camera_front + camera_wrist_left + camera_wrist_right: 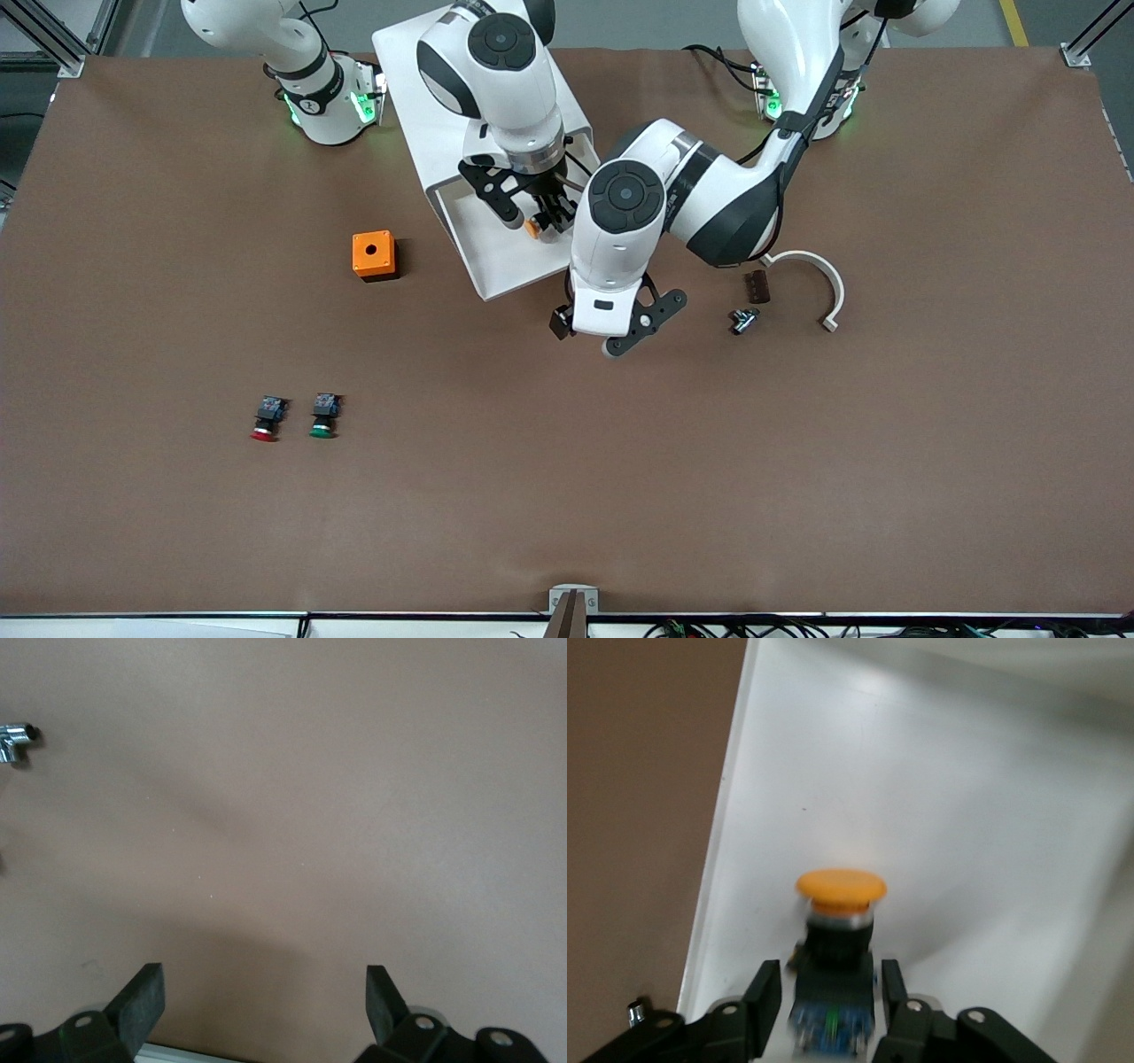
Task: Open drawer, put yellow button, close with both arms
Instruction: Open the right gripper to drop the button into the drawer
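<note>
**Button going into the drawer**

We see the cabinet point(416, 80) with its top drawer point(496, 266) pulled out. Right gripper point(545, 221) sits over the tray, fingers point(764, 997) flanking the yellow button point(840, 904); can't tell if they grip or have let go. Left gripper point(602, 332) waits wide open over bare table. We'd release low, then lift straight up. Button: orange-yellow cap, black body, blue back.

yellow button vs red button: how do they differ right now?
The yellow button has a yellow-orange cap; the red button has a red one. The yellow button is in the open drawer, between the right gripper's parted fingers; the red button lies on the table, nearer the front camera, beside a green button, with no gripper near. Both have dark bodies with blue backs.
</note>
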